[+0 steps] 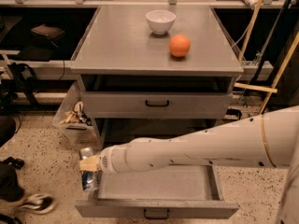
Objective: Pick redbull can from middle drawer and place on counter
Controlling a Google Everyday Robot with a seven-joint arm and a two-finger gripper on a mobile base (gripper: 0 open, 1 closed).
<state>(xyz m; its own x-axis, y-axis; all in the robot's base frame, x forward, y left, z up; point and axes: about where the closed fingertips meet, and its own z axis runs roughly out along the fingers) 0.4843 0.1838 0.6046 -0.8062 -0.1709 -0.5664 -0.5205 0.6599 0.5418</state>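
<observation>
My gripper (88, 166) is at the end of the white arm that reaches across from the right. It is shut on the redbull can (88, 180), a slim blue-and-silver can that sticks out above and below the tan fingers (89, 163). The can is held at the left edge of the open middle drawer (159, 183), just outside its left wall and above its floor level. The drawer's grey floor shows bare under the arm. The counter (126, 45) is the broad grey top above, well higher than the gripper.
A white bowl (160, 21) and an orange ball (179, 45) sit at the counter's back and right. A shut drawer with a dark handle (156, 103) is above the open one. A clear bin (74, 120) and a shoe (35, 203) are on the floor to the left; yellow poles (275, 69) lean at the right.
</observation>
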